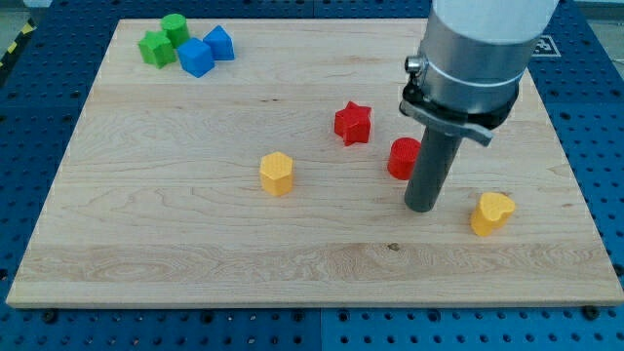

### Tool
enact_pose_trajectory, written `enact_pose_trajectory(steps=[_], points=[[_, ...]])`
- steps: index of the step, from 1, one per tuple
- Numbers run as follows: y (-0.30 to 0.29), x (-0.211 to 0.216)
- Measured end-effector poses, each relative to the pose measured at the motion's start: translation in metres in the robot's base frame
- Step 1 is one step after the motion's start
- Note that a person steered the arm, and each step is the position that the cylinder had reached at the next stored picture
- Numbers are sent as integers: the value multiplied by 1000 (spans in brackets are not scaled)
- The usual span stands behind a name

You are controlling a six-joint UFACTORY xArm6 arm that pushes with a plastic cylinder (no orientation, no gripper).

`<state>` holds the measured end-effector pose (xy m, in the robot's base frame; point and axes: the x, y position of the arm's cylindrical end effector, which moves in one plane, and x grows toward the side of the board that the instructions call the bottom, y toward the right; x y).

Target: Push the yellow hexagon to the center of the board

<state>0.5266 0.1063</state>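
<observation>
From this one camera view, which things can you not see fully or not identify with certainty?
- Red block: its right part is hidden behind my rod, so its shape is unclear.
- Arm housing: cut off by the view's top edge.
- Yellow block at the view's right: shape uncertain, perhaps a heart.
- Green blocks: two pressed together at the view's top left, too small to name shapes.
- My tip: visible, just below the red block.

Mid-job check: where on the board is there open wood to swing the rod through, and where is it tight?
Open: wood between the yellow hexagon and the green-blue cluster, plus the strip along the view's bottom. Tight: my tip sits beside the red cylinder, near the red star and yellow heart.
</observation>
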Motion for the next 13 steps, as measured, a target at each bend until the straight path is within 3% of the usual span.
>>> enact_pose_trajectory(steps=[3,7,13], points=[[-169,4],[-181,-15],[-150,-28]])
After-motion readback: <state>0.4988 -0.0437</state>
